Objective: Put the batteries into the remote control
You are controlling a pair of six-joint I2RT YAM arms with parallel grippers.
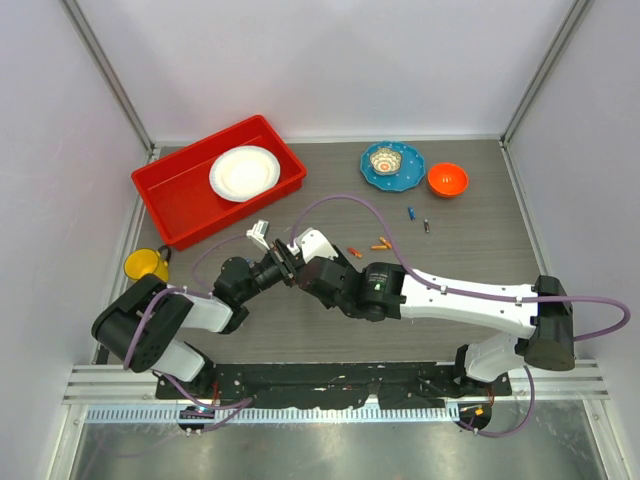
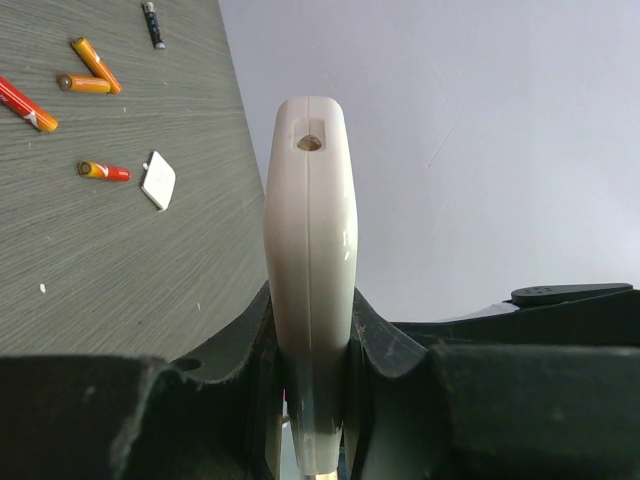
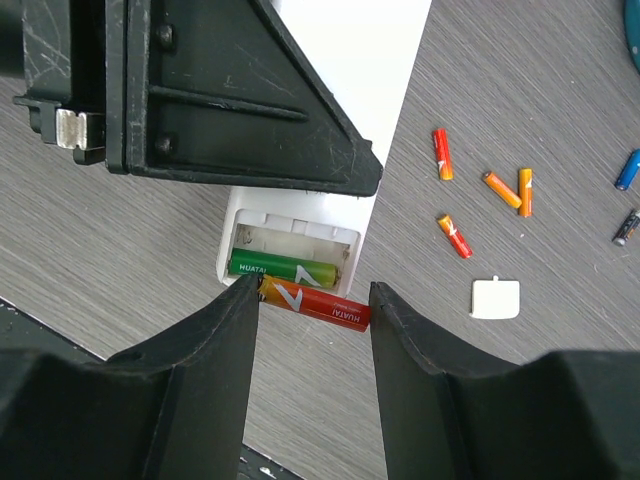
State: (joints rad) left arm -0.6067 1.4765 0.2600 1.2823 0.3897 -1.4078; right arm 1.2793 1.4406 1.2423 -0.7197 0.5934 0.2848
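With the left gripper clamping the remote control, the right gripper pinches a red-orange battery end to end, parallel to the seated green battery, just outside the compartment

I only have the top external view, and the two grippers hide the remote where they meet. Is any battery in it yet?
Observer: Yes. The right wrist view shows the remote control with its compartment open and one green battery seated inside.
Operator: What is the right arm doing there?
Observer: The right gripper has a red-orange battery spanning the gap between its fingertips, at the compartment's open edge, beside the green one.
Operator: Where did the cover go?
Observer: A small white cover lies flat on the table, apart from the remote and close to the loose orange batteries.
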